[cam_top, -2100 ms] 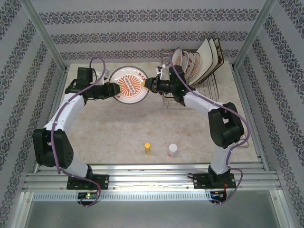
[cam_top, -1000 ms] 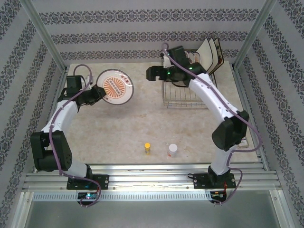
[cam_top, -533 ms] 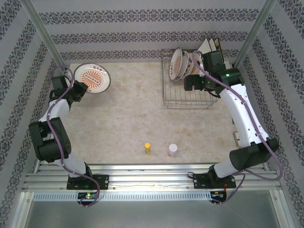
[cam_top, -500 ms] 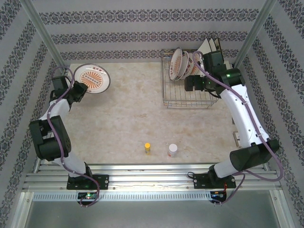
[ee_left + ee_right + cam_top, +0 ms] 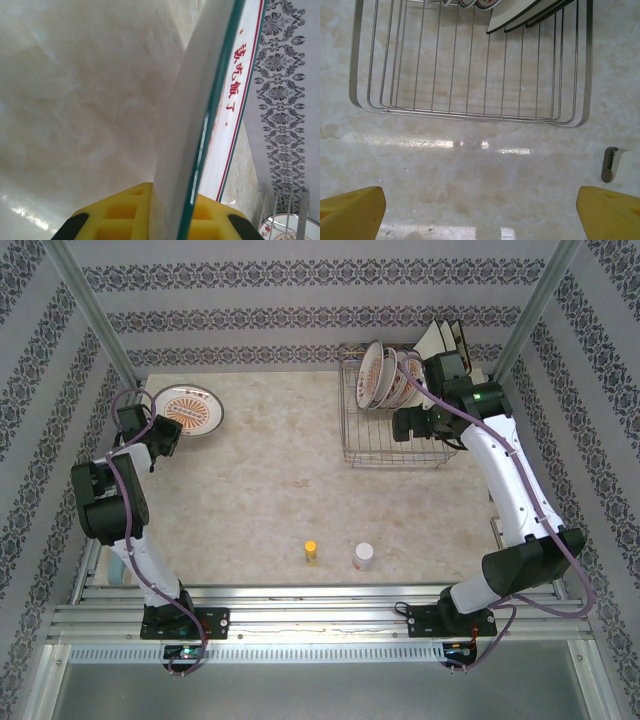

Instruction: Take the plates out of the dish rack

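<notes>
1. A small yellow-capped bottle (image 5: pixel 311 552) and a small white bottle (image 5: pixel 363 557) stand a little apart on the pale marbled counter (image 5: pixel 270 490). They are well apart from both sets of jaws, towards the arm bases.
2. A small grey-and-white piece (image 5: pixel 613 164) lies on the counter to the right of the right jaws.
3. The grey patterned wall (image 5: pixel 280 90) rises close beyond the left jaws. A slanted metal frame post (image 5: pixel 95 315) stands near them at the counter's far left corner.
4. Between the two sets of jaws stretches a broad bare run of counter.
5. The left jaws are clenched on the edge of a round white plate (image 5: pixel 187 410), their yellow fingertips (image 5: pixel 120 215) on either side of it. It has an orange-red rayed centre, a thin dark green rim and red characters on its border. Whether it touches the counter I cannot tell.
6. The right jaws are released, their yellow fingertips (image 5: pixel 350 205) spread wide over bare counter. The near rail of the rectangular silver wire dish rack (image 5: pixel 470 114) lies just ahead of them.
7. Further ahead, at the rack's far end, round plates with dark rims (image 5: pixel 380 375) and square cream plates (image 5: pixel 448 345) lean in the slots.
</notes>
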`<state>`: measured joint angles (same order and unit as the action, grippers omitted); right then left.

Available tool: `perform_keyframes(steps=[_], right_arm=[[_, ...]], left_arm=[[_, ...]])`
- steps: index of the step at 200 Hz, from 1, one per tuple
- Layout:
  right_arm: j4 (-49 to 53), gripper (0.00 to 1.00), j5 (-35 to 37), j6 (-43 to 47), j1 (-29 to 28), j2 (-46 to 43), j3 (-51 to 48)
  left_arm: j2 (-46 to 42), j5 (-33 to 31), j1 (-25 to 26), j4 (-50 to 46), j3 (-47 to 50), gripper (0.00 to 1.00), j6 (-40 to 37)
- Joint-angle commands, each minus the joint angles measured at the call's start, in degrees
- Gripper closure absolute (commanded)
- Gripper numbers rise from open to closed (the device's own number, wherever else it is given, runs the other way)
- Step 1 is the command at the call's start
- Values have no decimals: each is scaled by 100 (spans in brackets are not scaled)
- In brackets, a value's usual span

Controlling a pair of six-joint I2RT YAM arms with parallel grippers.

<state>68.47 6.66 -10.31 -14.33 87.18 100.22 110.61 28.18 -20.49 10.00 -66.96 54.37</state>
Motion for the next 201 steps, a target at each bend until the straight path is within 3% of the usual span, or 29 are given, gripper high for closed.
perform_keyframes(steps=[1, 71, 163, 201], right_arm=[[149, 2, 130, -72, 75, -3, -26], [119, 2, 36, -121, 77, 132, -109], [-150, 2, -234, -52, 169, 413, -193], [-193, 2, -332, -44, 242, 414, -206]], left_arm=[[172, 30, -67, 691, -310, 100, 172], [791, -28, -199, 763, -717, 100, 309], [1223, -353, -197, -226, -1453, 100, -111], [1269, -425, -201, -458, -1453, 86, -257]])
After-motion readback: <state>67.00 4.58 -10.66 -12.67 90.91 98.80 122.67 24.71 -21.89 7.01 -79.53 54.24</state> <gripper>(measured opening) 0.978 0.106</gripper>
